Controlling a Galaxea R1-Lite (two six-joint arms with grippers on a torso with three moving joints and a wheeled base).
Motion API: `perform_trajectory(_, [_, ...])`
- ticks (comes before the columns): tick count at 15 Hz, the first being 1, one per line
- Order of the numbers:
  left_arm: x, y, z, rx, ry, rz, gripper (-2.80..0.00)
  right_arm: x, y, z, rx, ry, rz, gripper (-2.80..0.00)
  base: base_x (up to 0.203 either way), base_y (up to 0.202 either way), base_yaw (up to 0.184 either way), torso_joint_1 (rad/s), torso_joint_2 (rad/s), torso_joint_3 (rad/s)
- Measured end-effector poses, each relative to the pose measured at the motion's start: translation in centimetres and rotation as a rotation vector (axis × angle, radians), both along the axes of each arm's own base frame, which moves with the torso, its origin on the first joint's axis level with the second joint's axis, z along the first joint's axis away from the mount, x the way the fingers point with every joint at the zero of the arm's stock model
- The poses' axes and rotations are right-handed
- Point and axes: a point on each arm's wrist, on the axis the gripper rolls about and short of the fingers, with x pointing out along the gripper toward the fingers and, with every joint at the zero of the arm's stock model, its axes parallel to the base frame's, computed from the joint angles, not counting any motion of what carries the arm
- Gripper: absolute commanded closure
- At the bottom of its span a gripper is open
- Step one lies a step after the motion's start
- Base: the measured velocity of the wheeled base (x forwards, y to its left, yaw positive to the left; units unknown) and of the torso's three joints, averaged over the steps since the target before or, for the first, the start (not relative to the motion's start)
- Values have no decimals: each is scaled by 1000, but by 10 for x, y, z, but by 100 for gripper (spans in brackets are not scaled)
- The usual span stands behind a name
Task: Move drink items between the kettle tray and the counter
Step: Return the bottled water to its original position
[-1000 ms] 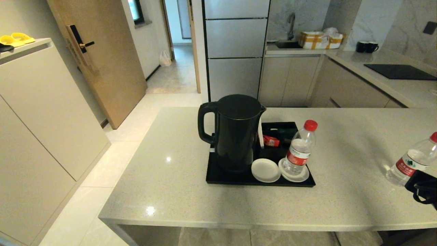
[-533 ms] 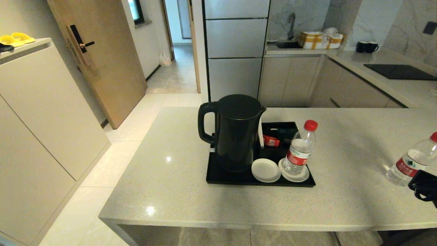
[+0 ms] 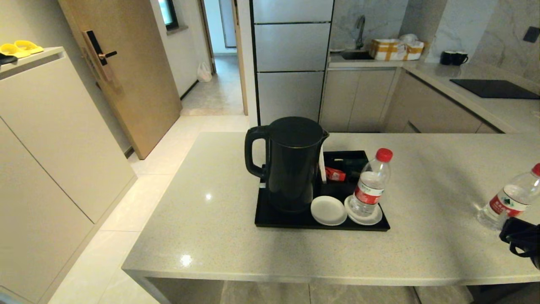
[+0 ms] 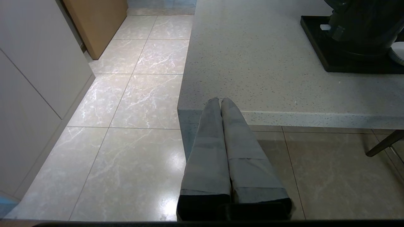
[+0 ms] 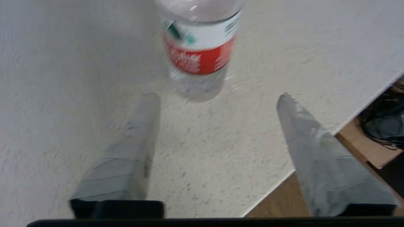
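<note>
1. Speckled beige stone is what you work over: the table (image 3: 219, 219) carries the black kettle tray (image 3: 270, 219) near its middle.
2. On that tray you see the black kettle (image 3: 291, 164) at the left side, a small black sachet box (image 3: 348, 162) with red and green sachets behind, and two white saucers (image 3: 328, 210) along the front rim.
3. One water bottle (image 3: 371, 183) with a red cap stands upright on the right-hand saucer, inside the tray.
4. Your second water bottle (image 3: 508, 198) stands on the bare table, well apart from the tray, near the right edge of the head view.
5. Your right claw (image 5: 217, 94) sits just in front of that second bottle, low over the table by its near edge. Its fingers (image 5: 139, 142) are spread wide, one to each side, with the bottle's base beyond the tips; nothing is between them and they grip nothing.
6. In the head view only a dark part of the right claw shows at the right edge, just below the bottle.
7. Your left claw (image 4: 220, 100) hangs off the table's near corner, above the tiled floor (image 4: 126, 126), with both fingers pressed together and nothing held.
</note>
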Motion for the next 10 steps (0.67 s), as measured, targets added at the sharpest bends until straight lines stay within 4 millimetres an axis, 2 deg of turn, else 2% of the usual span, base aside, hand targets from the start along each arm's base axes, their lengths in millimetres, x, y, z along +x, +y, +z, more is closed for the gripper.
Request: perform_trajectory(10, [0, 0, 0, 0, 0, 0, 0, -3, 1, -2, 12, 12, 16, -280, 0, 0, 0, 0, 0, 0])
